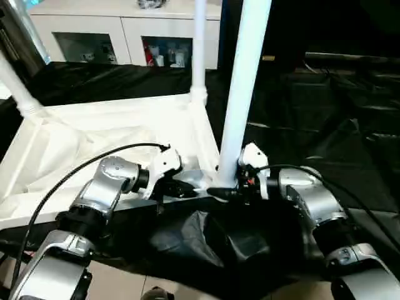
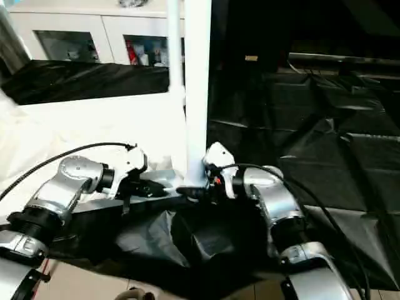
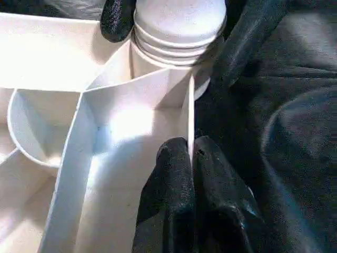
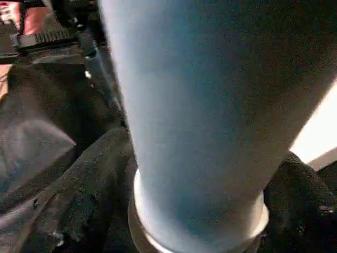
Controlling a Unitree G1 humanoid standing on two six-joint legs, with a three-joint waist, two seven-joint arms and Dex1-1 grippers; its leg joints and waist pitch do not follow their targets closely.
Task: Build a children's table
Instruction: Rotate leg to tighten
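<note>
The children's table (image 1: 106, 134) lies upside down on black sheeting (image 1: 312, 125) (a white cabinet (image 1: 125, 31) stands behind), three legs upright in its corner sockets. The right gripper (image 1: 232, 187) straddles the nearest leg (image 1: 240, 94) at its base, fingers spread. The left gripper (image 3: 192, 179) is pinched on the tabletop's rim (image 3: 190, 116).

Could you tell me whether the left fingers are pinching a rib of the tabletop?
Yes, the left fingers close on a thin rib.
</note>
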